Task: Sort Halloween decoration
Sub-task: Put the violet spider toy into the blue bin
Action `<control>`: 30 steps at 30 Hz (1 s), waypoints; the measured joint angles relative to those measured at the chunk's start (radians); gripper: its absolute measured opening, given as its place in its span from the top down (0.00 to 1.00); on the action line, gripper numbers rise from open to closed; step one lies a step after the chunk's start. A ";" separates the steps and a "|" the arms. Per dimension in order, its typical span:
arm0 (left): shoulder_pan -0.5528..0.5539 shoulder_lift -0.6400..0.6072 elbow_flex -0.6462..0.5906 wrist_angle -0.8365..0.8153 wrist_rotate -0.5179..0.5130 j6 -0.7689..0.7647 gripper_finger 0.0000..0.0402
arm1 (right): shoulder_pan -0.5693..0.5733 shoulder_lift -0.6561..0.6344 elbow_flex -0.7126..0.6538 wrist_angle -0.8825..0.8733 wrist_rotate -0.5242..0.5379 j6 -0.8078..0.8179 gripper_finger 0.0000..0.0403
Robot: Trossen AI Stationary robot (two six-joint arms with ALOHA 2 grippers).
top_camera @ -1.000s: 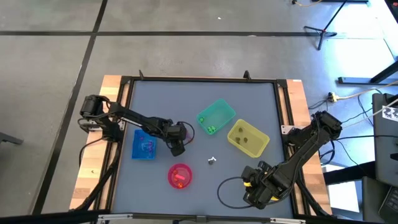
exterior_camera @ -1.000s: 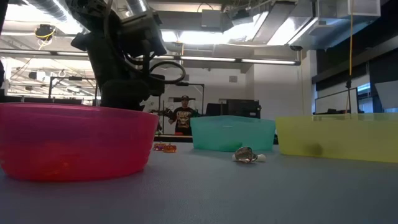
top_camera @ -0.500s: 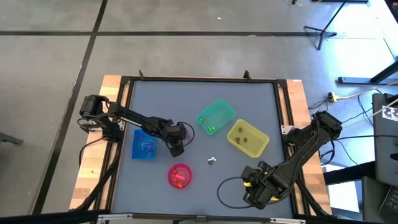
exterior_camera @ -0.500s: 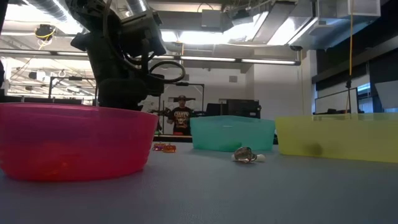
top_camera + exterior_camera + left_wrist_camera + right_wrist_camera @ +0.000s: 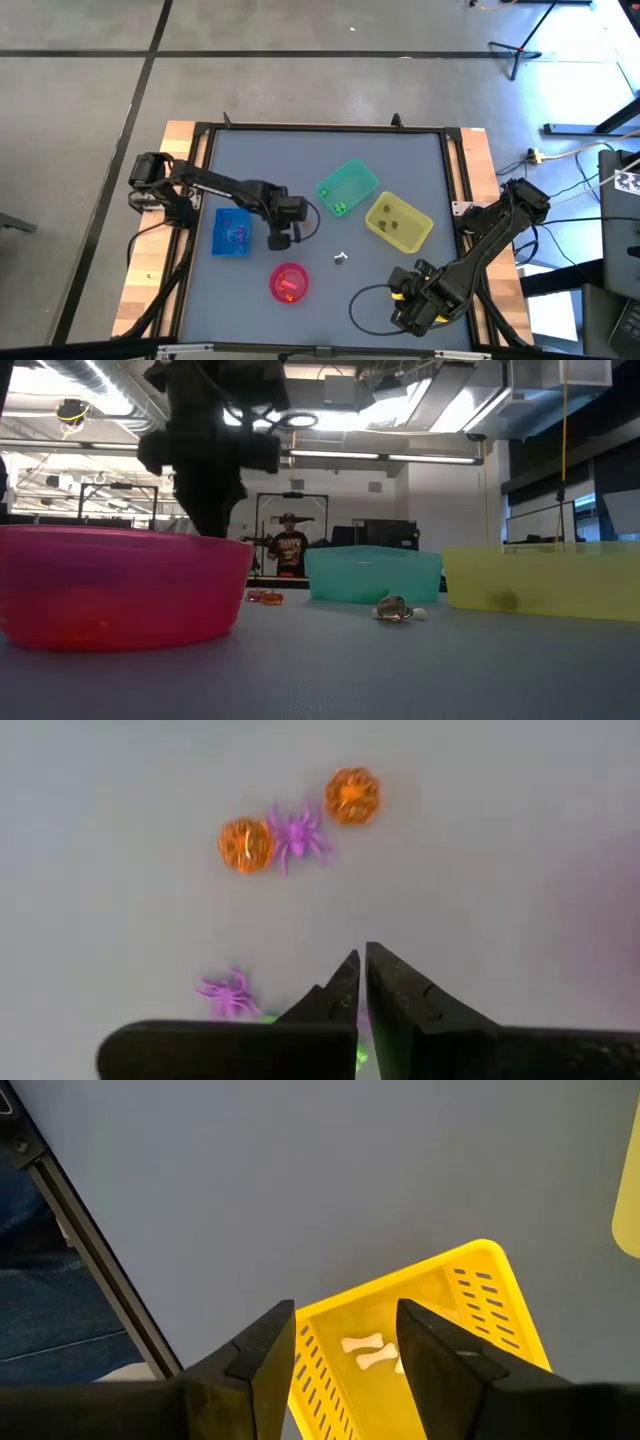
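Observation:
On the grey table below my left gripper (image 5: 360, 965) lie tiny Halloween decorations: two orange pumpkins (image 5: 245, 845) (image 5: 352, 795), a purple spider (image 5: 297, 835) between them, and another purple spider (image 5: 228, 995) beside the fingers. My left gripper (image 5: 282, 238) hangs shut above the table between the blue bin (image 5: 232, 232) and the pink bowl (image 5: 288, 281). A grey-and-white trinket (image 5: 340, 258) lies alone on the table. My right gripper (image 5: 345, 1350) waits open at the near right, holding nothing. My left gripper points down with its fingertips together and nothing showing at the tips. A green bit (image 5: 358, 1052) shows in the slit farther back between the fingers. I cannot tell whether the gripper holds it or it lies on the table behind them.
A green bin (image 5: 347, 188) and a yellow bin (image 5: 398, 222) stand right of centre, the yellow one (image 5: 480, 1300) holding dark pieces (image 5: 365, 1350). The pink bowl (image 5: 110, 585) fills the near left of the low view. A person (image 5: 288, 545) stands far behind the table.
My left gripper has risen from the table between the blue bin and the pink bowl and has rolled about its own axis. The bins, the bowl and the lone trinket have stayed where they were.

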 joint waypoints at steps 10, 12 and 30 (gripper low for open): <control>-0.003 0.000 0.041 -0.138 0.132 0.166 0.87 | 0.000 0.000 0.000 0.008 0.000 0.000 0.57; -0.006 0.000 0.041 -0.167 0.125 0.201 0.82 | 0.000 0.000 0.000 0.008 0.000 0.000 0.57; -0.041 -0.001 -0.029 -0.054 0.096 0.309 0.46 | 0.000 0.000 0.000 0.008 0.000 0.000 0.57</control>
